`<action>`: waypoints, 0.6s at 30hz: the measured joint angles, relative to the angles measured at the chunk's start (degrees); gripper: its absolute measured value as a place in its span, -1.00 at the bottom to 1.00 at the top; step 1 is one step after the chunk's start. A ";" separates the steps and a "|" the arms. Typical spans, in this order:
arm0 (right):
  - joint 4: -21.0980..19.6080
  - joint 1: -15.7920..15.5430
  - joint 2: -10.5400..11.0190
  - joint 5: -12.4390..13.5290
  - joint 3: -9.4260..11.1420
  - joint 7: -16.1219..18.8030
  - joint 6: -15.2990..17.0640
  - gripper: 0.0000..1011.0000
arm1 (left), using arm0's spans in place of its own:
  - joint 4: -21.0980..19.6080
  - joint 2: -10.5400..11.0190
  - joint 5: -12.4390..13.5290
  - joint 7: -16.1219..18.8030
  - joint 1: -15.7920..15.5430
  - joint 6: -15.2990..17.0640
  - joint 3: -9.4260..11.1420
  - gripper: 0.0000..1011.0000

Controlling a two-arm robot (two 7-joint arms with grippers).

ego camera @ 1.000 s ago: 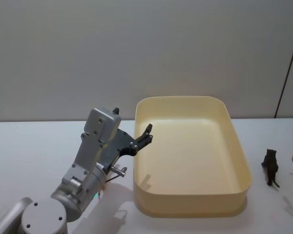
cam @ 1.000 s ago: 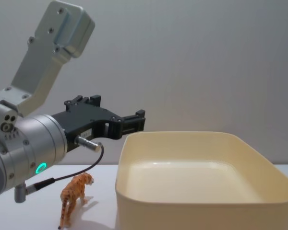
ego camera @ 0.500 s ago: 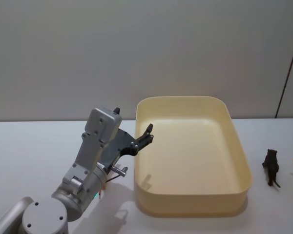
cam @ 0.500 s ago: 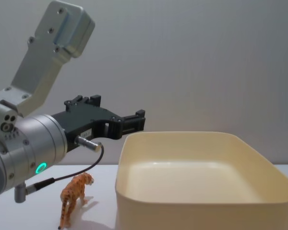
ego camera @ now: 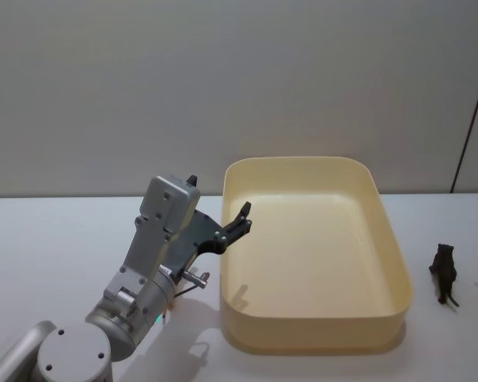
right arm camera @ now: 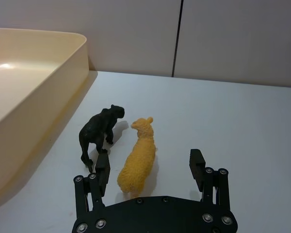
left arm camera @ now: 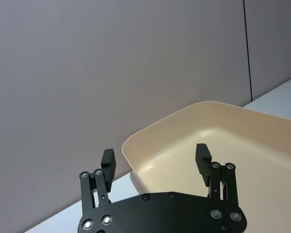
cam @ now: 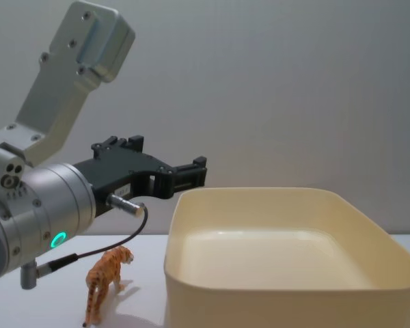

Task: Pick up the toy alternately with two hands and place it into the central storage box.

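Right gripper [right arm camera: 149, 164] has come down toward the yellow sheep [right arm camera: 138, 165].
Its fingers [right arm camera: 196, 162] stand spread above the sheep; black panther [right arm camera: 99, 131] just beside, right of the storage box [ego camera: 394, 239]. Left gripper [left arm camera: 155, 156], open, hovers at its left rim.

My head camera looks forward and down on the tub [ego camera: 394, 263] from above. My chest camera sits low, facing across the table [cam: 147, 301], my left arm [cam: 34, 212] close and large. The wrist cameras look out past the left gripper [left arm camera: 155, 158] and right gripper [right arm camera: 149, 164]; all four views share the tub.
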 joint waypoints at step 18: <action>6.83 6.54 -3.39 -3.97 -3.12 3.59 2.19 0.80 | 0.00 0.00 0.00 0.00 0.00 0.00 0.00 0.98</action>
